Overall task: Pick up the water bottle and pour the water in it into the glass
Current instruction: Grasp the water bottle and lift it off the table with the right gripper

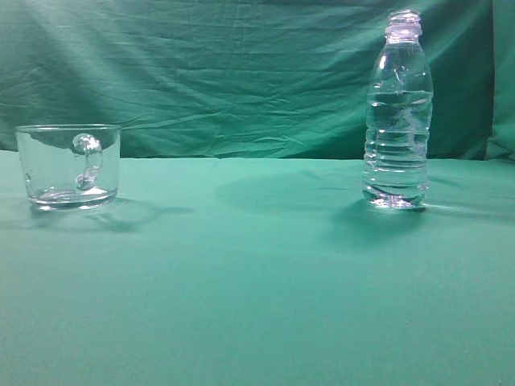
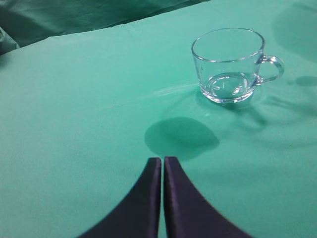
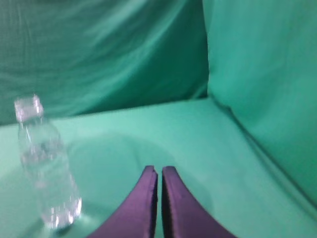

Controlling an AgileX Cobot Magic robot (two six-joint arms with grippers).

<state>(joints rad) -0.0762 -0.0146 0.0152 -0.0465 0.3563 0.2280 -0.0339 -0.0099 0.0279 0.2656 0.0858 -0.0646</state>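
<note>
The water bottle [image 1: 397,117] stands upright and uncapped on the right of the green table, with clear water [image 1: 395,149] filling about two thirds of it. It also shows in the right wrist view [image 3: 47,166], to the left of my right gripper [image 3: 159,170], which is shut, empty and apart from it. The glass [image 1: 70,166] stands upright at the left, handle toward the camera, and looks empty. In the left wrist view the glass [image 2: 229,64] is ahead and to the right of my left gripper [image 2: 162,159], which is shut and empty. Neither gripper shows in the exterior view.
A green cloth [image 1: 257,289] covers the table and a wrinkled green backdrop [image 1: 225,72] hangs behind. In the right wrist view a green cloth wall [image 3: 262,89] rises on the right.
</note>
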